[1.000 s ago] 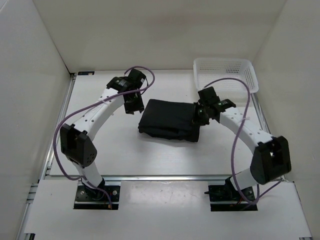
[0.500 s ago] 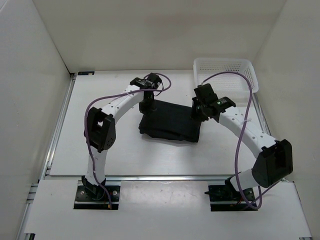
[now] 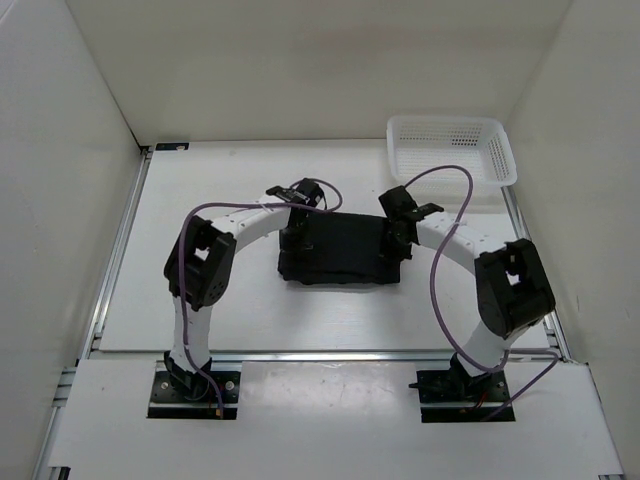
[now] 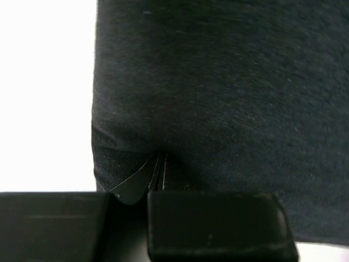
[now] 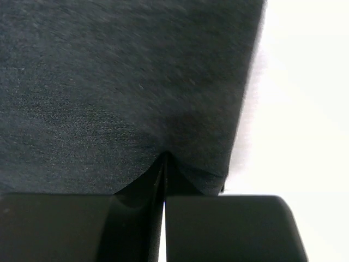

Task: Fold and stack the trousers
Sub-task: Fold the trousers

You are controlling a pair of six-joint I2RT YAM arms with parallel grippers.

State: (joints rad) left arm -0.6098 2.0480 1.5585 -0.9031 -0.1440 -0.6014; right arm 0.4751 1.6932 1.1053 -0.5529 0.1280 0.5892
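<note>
From above, the trousers [image 3: 340,248] lie as a compact black folded block in the middle of the table [image 3: 220,300], well apart from the white mesh basket [image 3: 497,150] in the far right corner. My left gripper [image 3: 293,240] is down at the block's left end and my right gripper [image 3: 393,245] at its right end. My wrists cover the fingers here, so this view alone does not show whether I have hold of anything. The left wrist camera settles that for its side: my fingers [image 4: 218,224] are clenched, with several stacked edges of cloth nipped between them near the bundle's left edge and bright table beside it. The right wrist camera shows the mirror case. The jaws are pressed together with hardly a slit between them, and the dark cloth puckers to a point exactly at that line, close to the bundle's right edge, so I judge I have a thin pinch of fabric there. The folding looks mostly done to me, and I take this as a brief grip for straightening the bundle where it lies. The next move calls for both hands to open and let go of the cloth, the right one first. The right pinch looks the shallower one and the likelier to slip.
</note>
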